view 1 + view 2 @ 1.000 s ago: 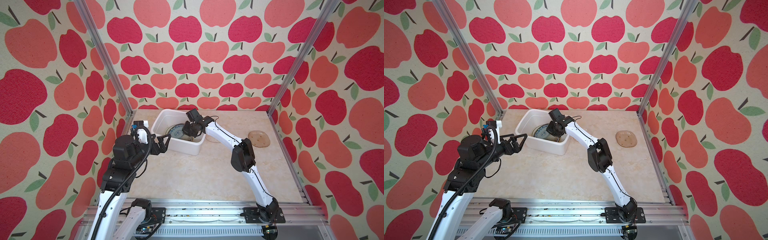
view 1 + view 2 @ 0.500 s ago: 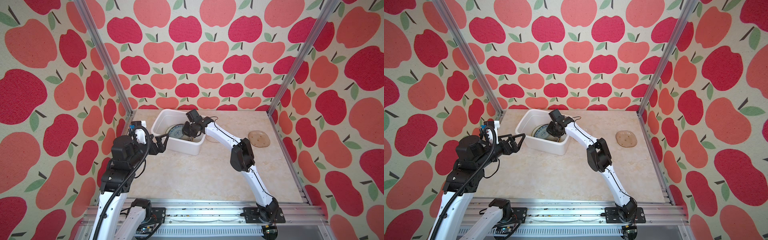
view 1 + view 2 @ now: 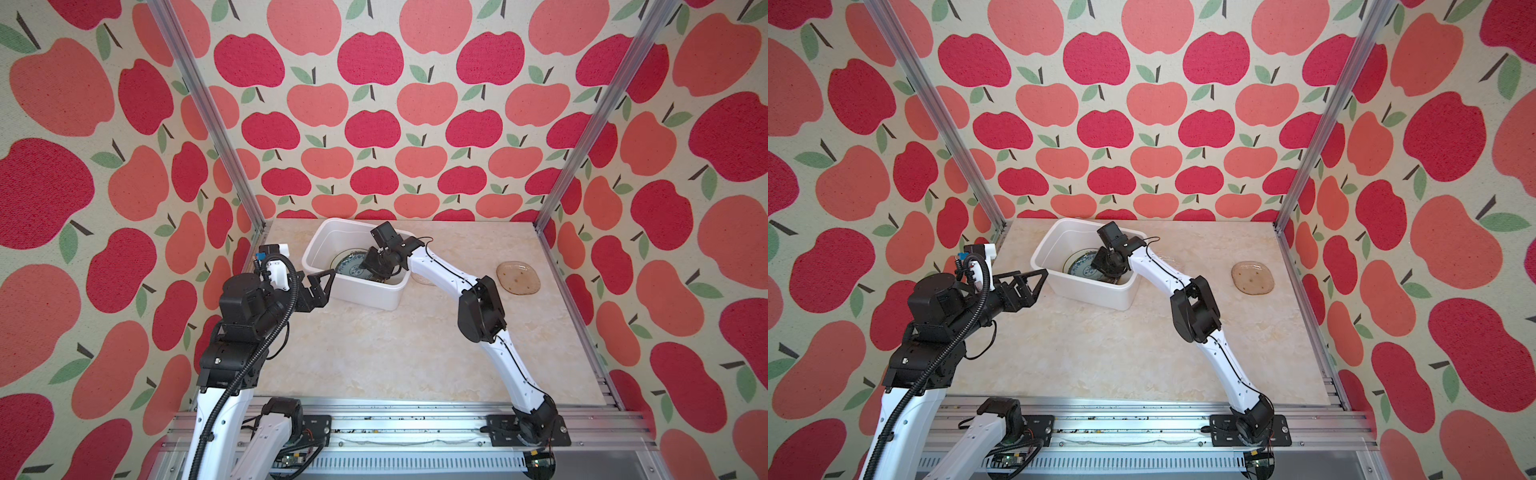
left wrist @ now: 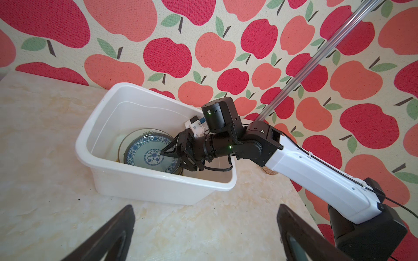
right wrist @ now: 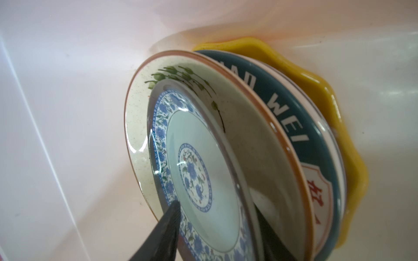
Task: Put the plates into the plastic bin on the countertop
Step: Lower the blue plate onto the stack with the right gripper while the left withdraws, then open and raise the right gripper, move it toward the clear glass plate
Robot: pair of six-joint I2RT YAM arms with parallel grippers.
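Observation:
The white plastic bin (image 3: 328, 226) (image 3: 1059, 228) (image 4: 90, 126) stands at the back of the countertop (image 3: 395, 340). Inside lies a stack of plates topped by a blue-and-white one (image 3: 349, 268) (image 4: 144, 156) (image 5: 203, 158). Under it are a cream leaf-painted plate (image 5: 248, 135), a dark green lettered one (image 5: 294, 117) and a yellow scalloped one (image 5: 328, 101). My right gripper (image 3: 374, 268) (image 3: 1106, 268) (image 4: 174, 159) (image 5: 217, 205) reaches into the bin, jaws apart, one finger either side of the blue plate's rim. My left gripper (image 3: 326, 286) (image 3: 1040, 286) (image 4: 205, 208) hovers open beside the bin's near left corner, holding nothing.
A brown glass plate (image 3: 518, 278) (image 3: 1253, 277) lies on the countertop at the right, near the side rail. A pale dish (image 3: 420, 277) shows partly under the right forearm, just right of the bin. Apple-patterned walls close in three sides.
The right gripper's jaws have spread apart around the blue plate, which now rests on the stack. The left arm has barely shifted.

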